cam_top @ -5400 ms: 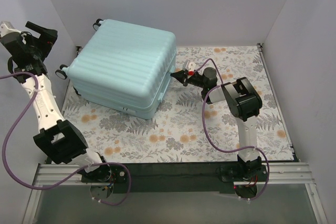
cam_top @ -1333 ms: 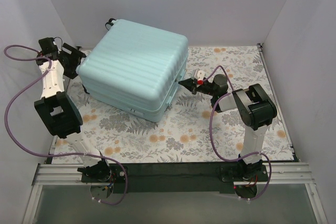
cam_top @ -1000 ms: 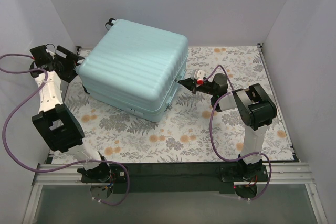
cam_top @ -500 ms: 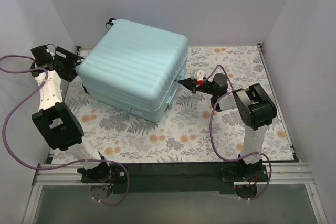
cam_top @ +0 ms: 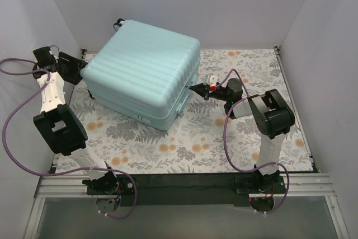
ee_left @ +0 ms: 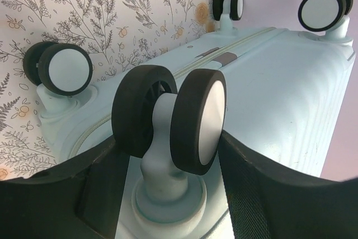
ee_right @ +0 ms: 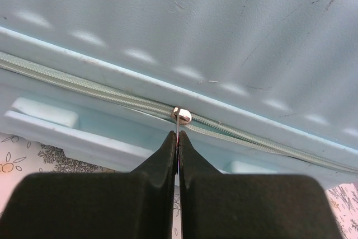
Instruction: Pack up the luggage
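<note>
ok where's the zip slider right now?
Right wrist view, centre: zip slider on the luggage seam, tab pinched by the right gripper; overhead, on the luggage's right side.

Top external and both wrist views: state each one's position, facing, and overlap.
Top external: above, behind left arm and right arm, looking down on pale mint ribbed hard-shell suitcase; both show.
Left wrist: on left arm, facing wheeled end; left gripper flanks black twin wheel.
Right wrist: on right arm, facing zip seam; right gripper pinches silver zip pull.
All share the suitcase.
</note>
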